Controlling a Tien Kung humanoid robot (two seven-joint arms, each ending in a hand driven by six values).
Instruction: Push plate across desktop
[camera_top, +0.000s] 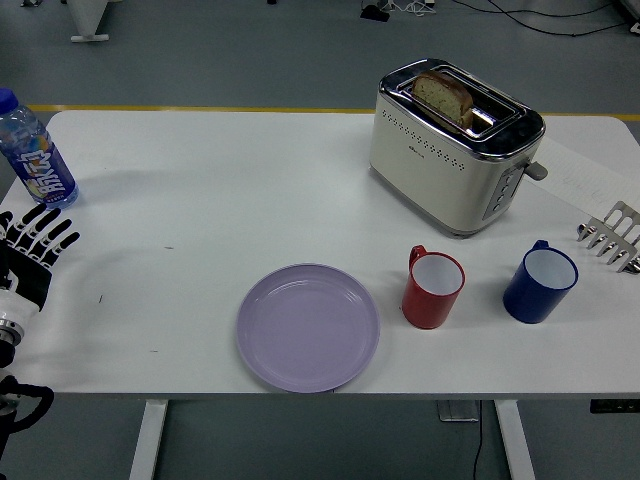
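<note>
Plate (308, 327) sits near the table's (200, 200) front edge, left of a red mug (433, 289). Left hand (30, 255), fingers spread and empty, is well off to its left; plate lies rightward.

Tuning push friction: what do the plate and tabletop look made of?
Plate: probably plastic or melamine; even lilac colour with a soft, dull sheen and a low raised rim. Glazed ceramic can't be ruled out. Table: smooth white top, likely laminate or coated board, matte with only faint reflections and a few small dark marks.
</note>
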